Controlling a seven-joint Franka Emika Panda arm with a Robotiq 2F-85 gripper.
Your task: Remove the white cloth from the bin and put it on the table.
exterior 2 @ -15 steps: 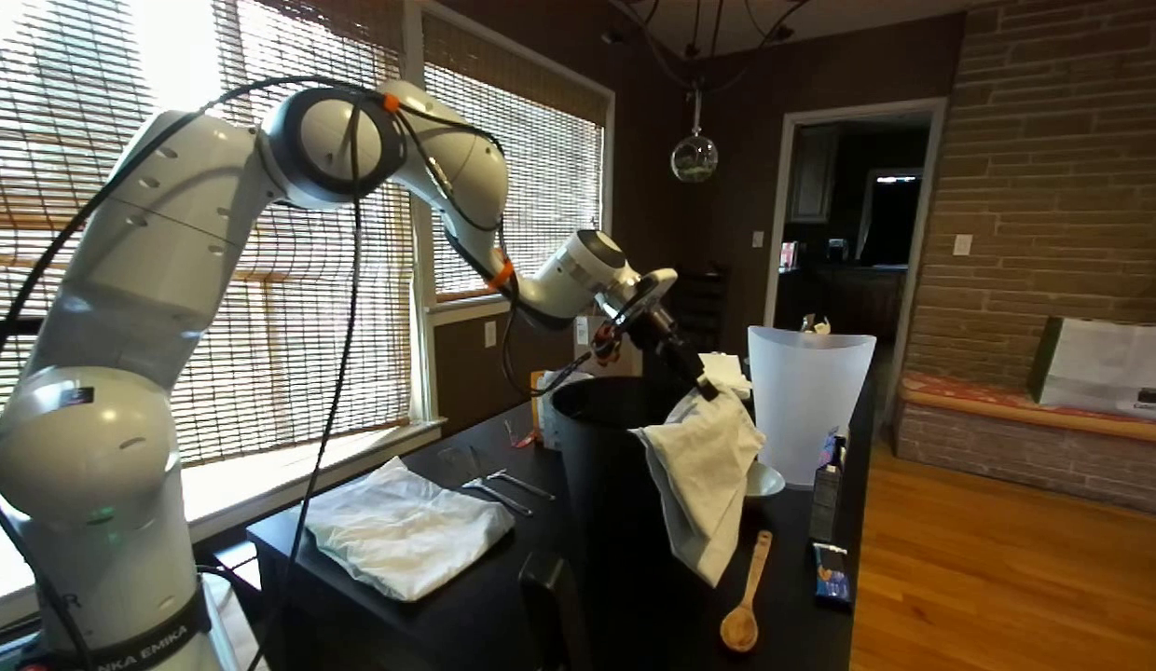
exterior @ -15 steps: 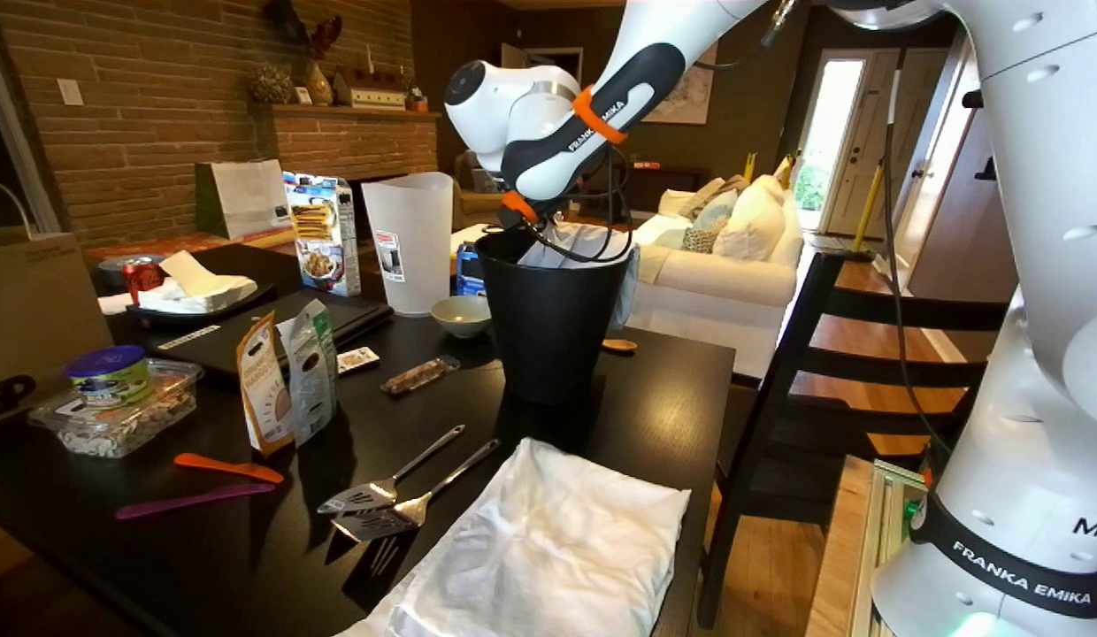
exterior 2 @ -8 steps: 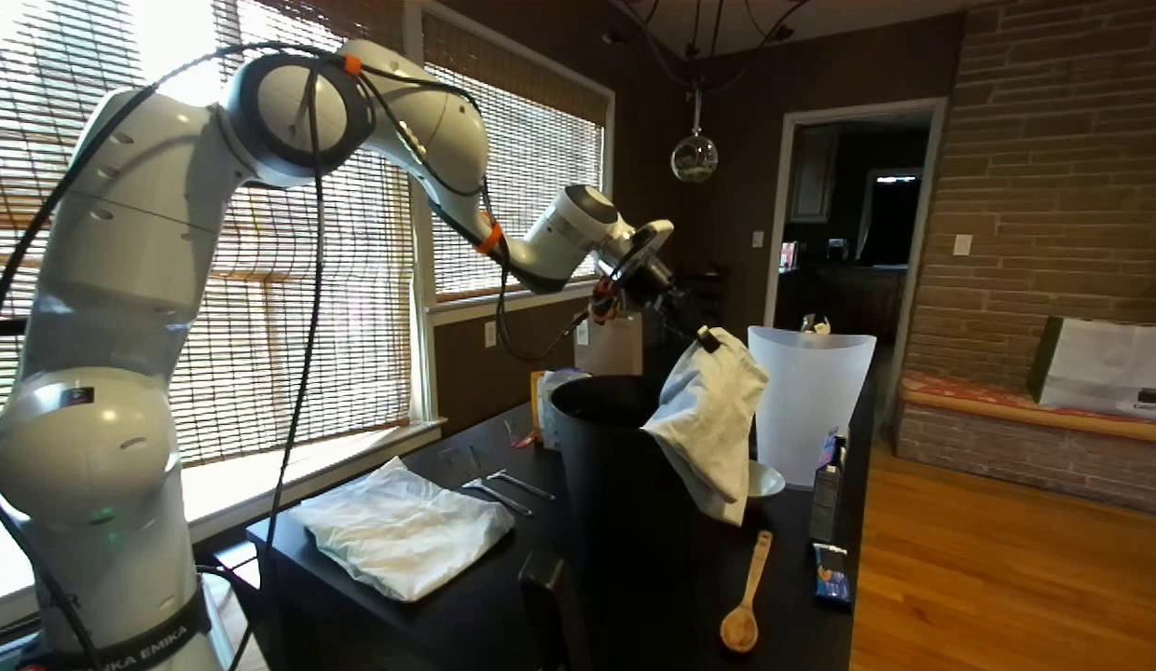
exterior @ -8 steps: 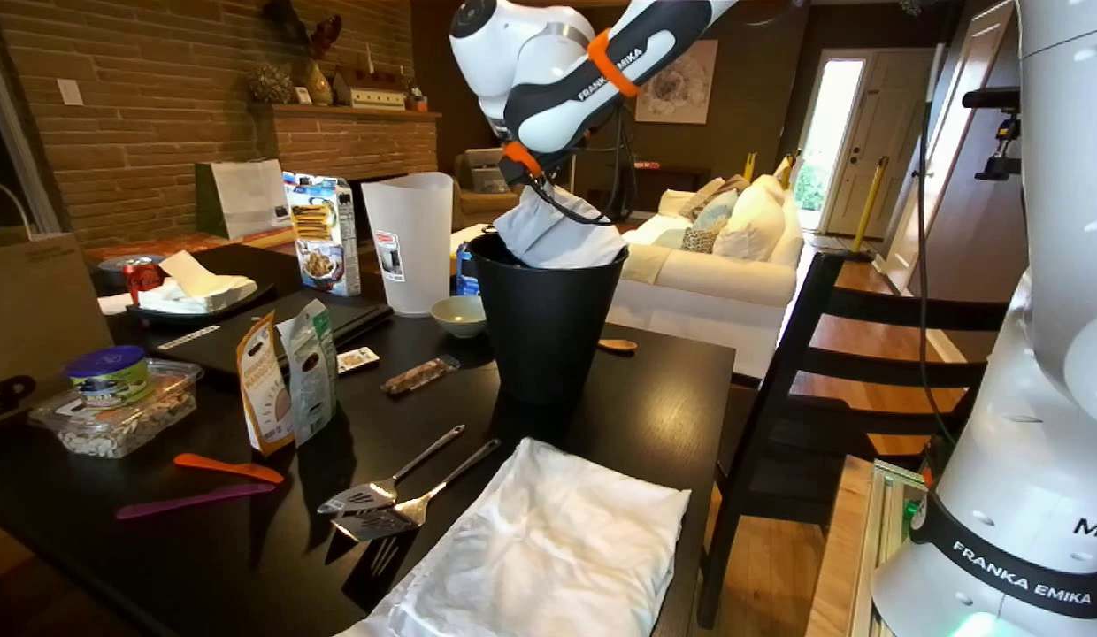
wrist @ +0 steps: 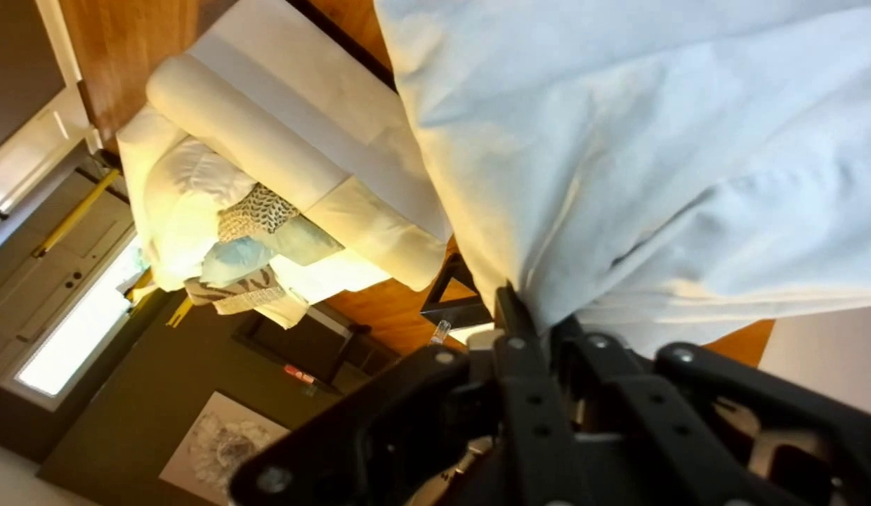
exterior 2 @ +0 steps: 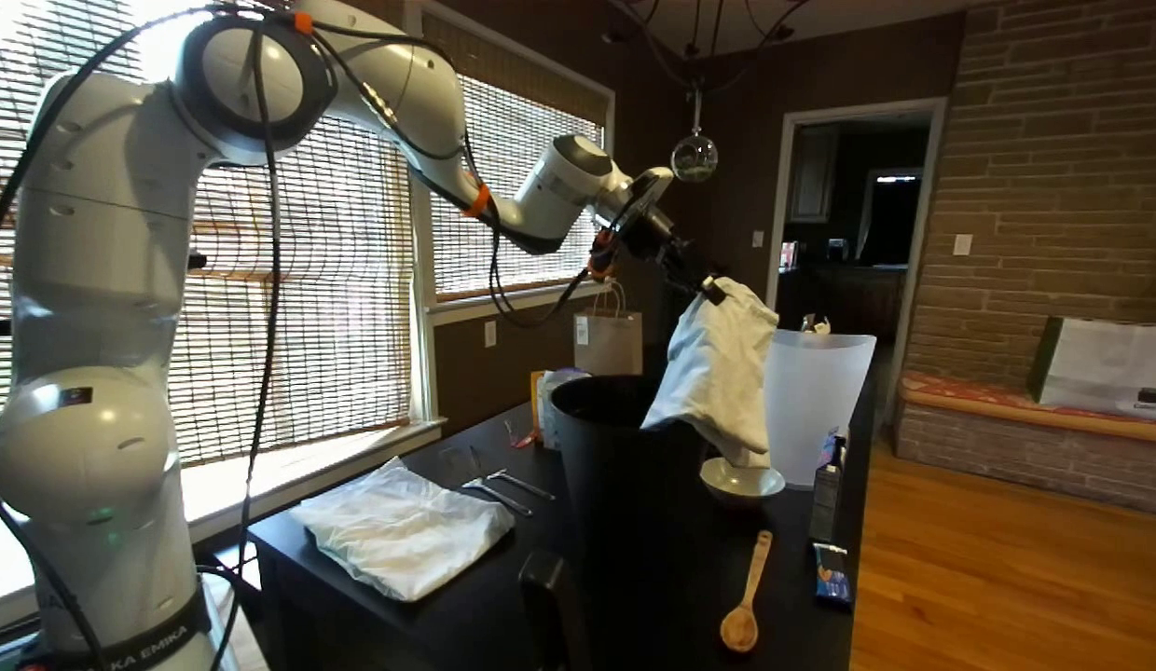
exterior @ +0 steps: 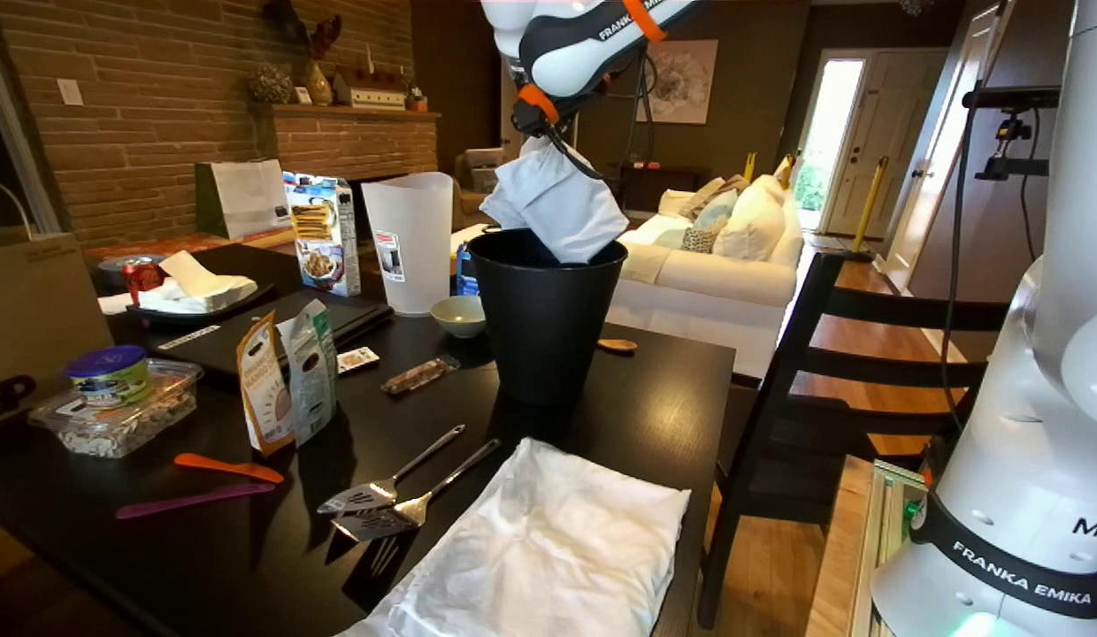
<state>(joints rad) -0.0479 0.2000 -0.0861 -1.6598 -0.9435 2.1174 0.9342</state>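
Note:
My gripper [wrist: 541, 320] is shut on the white cloth [wrist: 618, 176], pinching it into folds at the fingertips. The gripper [exterior 2: 713, 291] is above the black bin [exterior 2: 615, 466]. In both exterior views the white cloth [exterior: 562, 203] [exterior 2: 722, 373] hangs limp below it. Its lower edge overlaps the rim of the bin [exterior: 548, 336]; I cannot tell whether it touches. In an exterior view part of the cloth hangs outside the bin's side. The inside of the bin is mostly hidden. The bin stands on the dark table [exterior: 663, 389].
A crinkled white sheet [exterior: 548, 548] lies near the table end. Metal spatulas [exterior: 389, 504], pouches [exterior: 287, 380], a bowl [exterior: 461, 316], a translucent jug [exterior: 411, 248] and a wooden spoon [exterior 2: 748, 596] are on the table. A black chair [exterior: 778, 389] stands beside it.
My gripper has risen with the cloth in it. More of the cloth shows above the bin rim, and its hanging end outside the bin has lifted off the lower side. The bin stays standing.

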